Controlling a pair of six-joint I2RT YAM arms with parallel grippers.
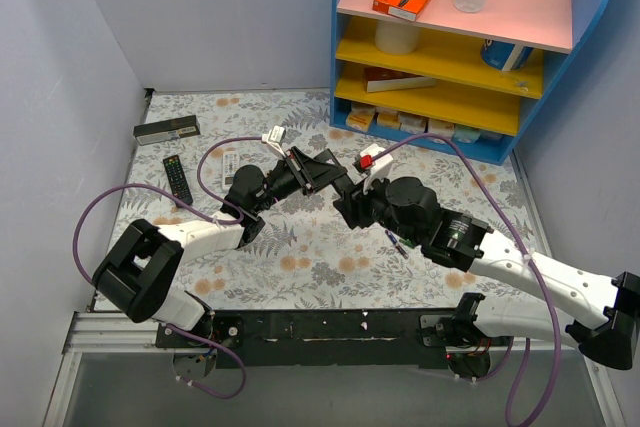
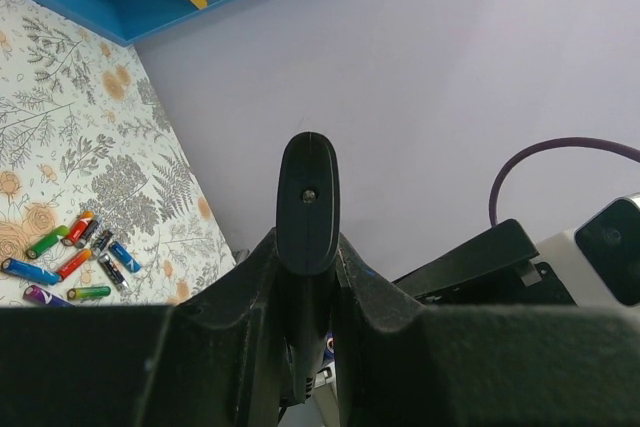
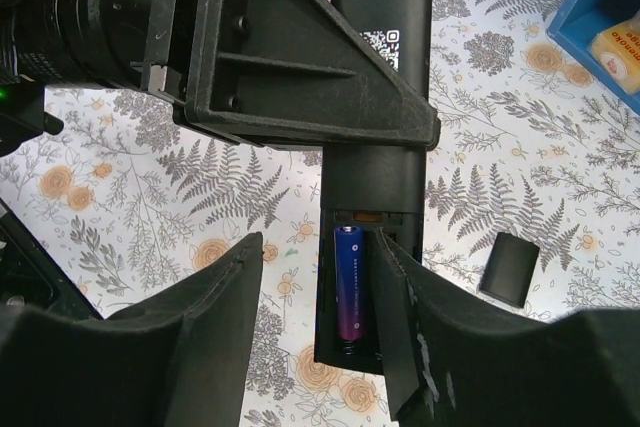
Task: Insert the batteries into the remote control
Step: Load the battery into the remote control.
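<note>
Far left of the counter (image 1: 300, 267), near the wall: a dark flat box (image 1: 167, 130), and just in front of it a shorter black remote (image 1: 177, 179), both lying flat and well clear of the arms.

Left arm reaches in toward the middle. Left gripper (image 1: 325, 169): jaws shut tight across the remote control (image 3: 372, 179), pinching its body crosswise nearer its far end. The remote control is held up off the counter, back side to the right wrist camera, with a white QR label showing on the far half. From the left wrist view its rounded end sticks up between the two fingers.

Same view, on the floral cloth to the left: loose batteries (image 2: 72, 263) in a small scatter, with red, green, blue and black wrappers, some touching, all lying flat.

Centre: the near end of the remote control has its compartment uncovered. One purple-blue battery (image 3: 347, 282) lies in the left slot, lengthwise. Right slot mostly hidden by a finger.

Right gripper (image 3: 318, 257): jaws apart, holding nothing. Left finger stands clear of the remote control; right finger overlaps the compartment's right edge, contact cannot be told.

Right of that, a small black battery cover (image 3: 510, 269) lies on the counter, apart from the remote control.

Far right rear: a blue shelf unit (image 1: 345, 47).
</note>
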